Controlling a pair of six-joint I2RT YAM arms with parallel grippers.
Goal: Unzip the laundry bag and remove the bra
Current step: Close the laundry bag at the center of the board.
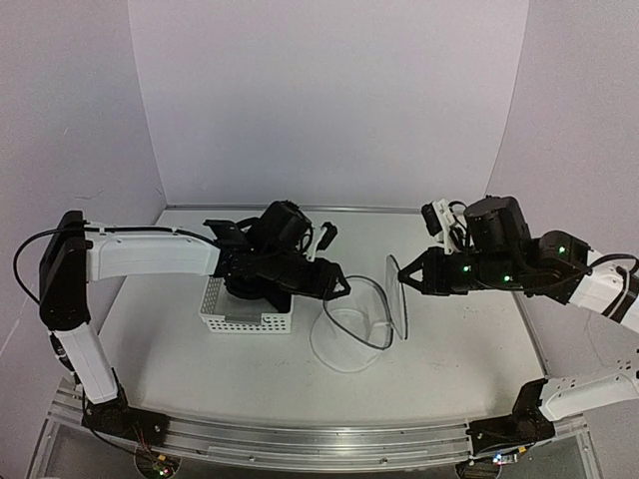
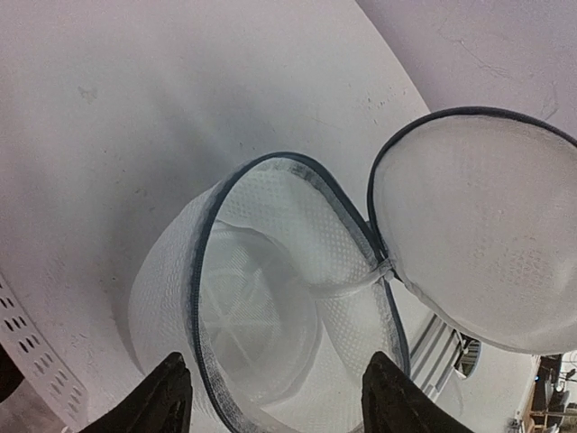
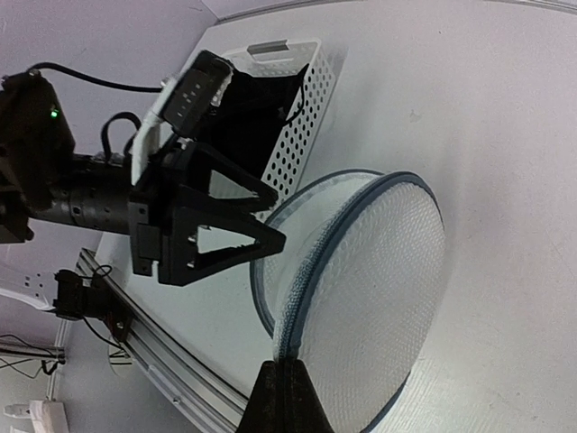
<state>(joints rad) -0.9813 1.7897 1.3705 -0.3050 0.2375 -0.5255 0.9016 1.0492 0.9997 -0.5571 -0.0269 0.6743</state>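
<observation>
Pale lilac walls close round a white surface (image 1: 449,339). Near its middle sits the laundry bag (image 1: 349,334), unzipped, its round lid (image 1: 397,294) standing up at the bag's 3 o'clock side. A white basket (image 1: 245,317) stands just beside the bag at its 9 o'clock.

The right hand (image 1: 404,281) is pressed together, pinching the lid's thin dark rim. The left hand (image 3: 278,218) is spread with nothing between its fingers (image 2: 171,397), and it hovers close over the bag's mouth at 10 o'clock. Through the mesh the bag looks empty. A dark bundle in the basket is probably the bra (image 3: 257,122), though the left arm hides most of it from above.

The main risk is the pinch. It sits on a narrow rim, and the bag is light, so any pull toward 3 o'clock could drag or tip the whole bag. A slip would drop the lid back over the mouth. The spread fingers are also near the mesh, and a careless sideways sweep could snag it. A thin strap lying over the basket wall could catch on that hand and be dragged out.
</observation>
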